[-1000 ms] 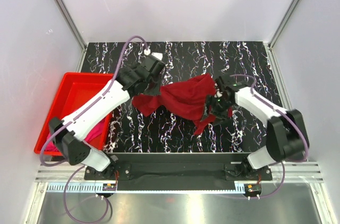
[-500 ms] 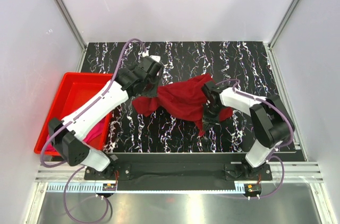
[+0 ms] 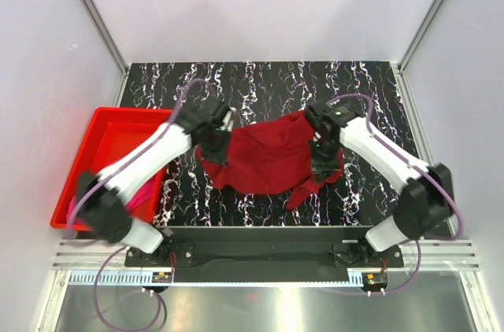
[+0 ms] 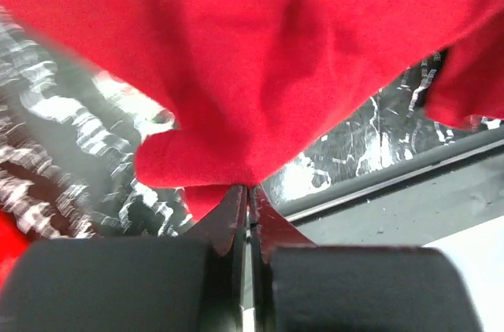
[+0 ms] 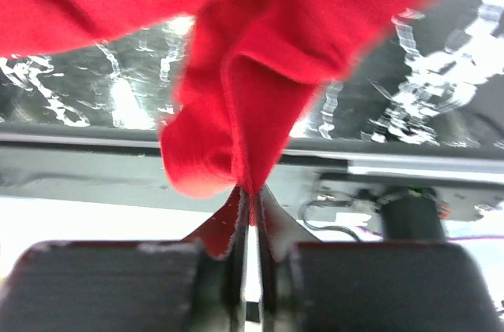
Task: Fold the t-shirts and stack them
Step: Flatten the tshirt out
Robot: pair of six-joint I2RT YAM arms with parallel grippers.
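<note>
Spreading the crimson t-shirt (image 3: 264, 160) is the step I'm on: it's strung between my arms over the middle of the marbled black table (image 3: 370, 88), bunched and wrinkled. Left gripper (image 4: 249, 198) is clenched on the left edge, and right gripper (image 5: 250, 194) is pinched tight on a fold at the right. Next, I reckon, pull it taut and lay it flat before folding. The pink t-shirt (image 3: 148, 189) waits in the red bin (image 3: 102, 143).

Crimson t-shirt (image 5: 260, 72) fold tight in the right gripper (image 5: 250, 193).
</note>
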